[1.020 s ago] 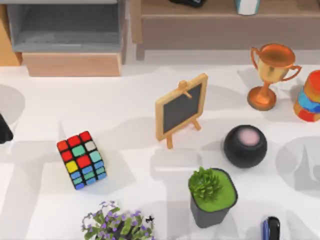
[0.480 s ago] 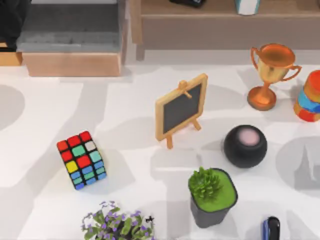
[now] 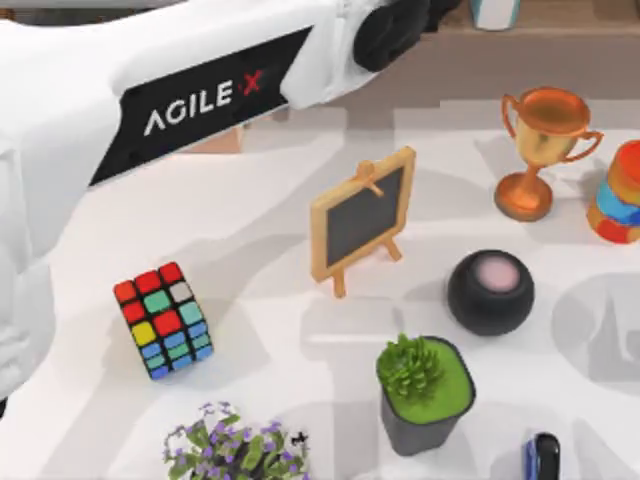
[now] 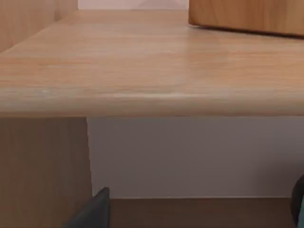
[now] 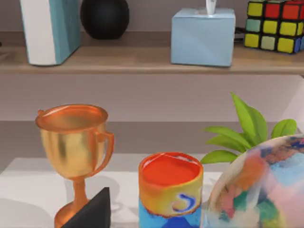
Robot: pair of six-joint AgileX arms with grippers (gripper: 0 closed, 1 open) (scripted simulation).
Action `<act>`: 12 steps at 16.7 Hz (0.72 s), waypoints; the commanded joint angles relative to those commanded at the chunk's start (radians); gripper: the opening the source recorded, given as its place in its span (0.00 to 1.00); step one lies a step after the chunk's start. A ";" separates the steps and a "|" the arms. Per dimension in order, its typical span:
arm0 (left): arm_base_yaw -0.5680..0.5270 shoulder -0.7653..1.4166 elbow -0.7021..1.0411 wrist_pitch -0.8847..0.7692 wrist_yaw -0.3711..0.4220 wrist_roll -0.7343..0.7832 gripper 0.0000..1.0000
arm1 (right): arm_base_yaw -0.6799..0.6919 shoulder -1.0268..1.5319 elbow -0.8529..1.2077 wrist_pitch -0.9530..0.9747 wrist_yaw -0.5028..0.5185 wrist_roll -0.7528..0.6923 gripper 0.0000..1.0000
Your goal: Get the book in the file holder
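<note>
Across the top view's upper left, at about ten to twelve o'clock, my left arm (image 3: 200, 95) reaches over the table (image 3: 260, 210) toward the wooden shelf (image 3: 560, 50) at the back, its white casing covering that far corner. Whether its gripper is spread or pressed together, I cannot tell; the left wrist view looks close along a wooden shelf board (image 4: 152, 71).

On the shelf in the right wrist view, the teal-blue book (image 5: 50, 31) stands upright beside a black sphere (image 5: 104, 18), with a pale blue tissue box (image 5: 203, 35) and a second puzzle cube (image 5: 274, 26) farther along. Below them stand a copper trophy (image 5: 75, 152) and a colourful cup (image 5: 171, 187).

On the table, a puzzle cube (image 3: 163, 320) sits at eight o'clock, a small chalkboard easel (image 3: 362, 215) near centre, and a potted succulent (image 3: 424, 390) at five o'clock.
</note>
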 joint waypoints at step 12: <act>-0.120 0.547 0.511 0.041 -0.135 -0.007 1.00 | 0.000 0.000 0.000 0.000 0.000 0.000 1.00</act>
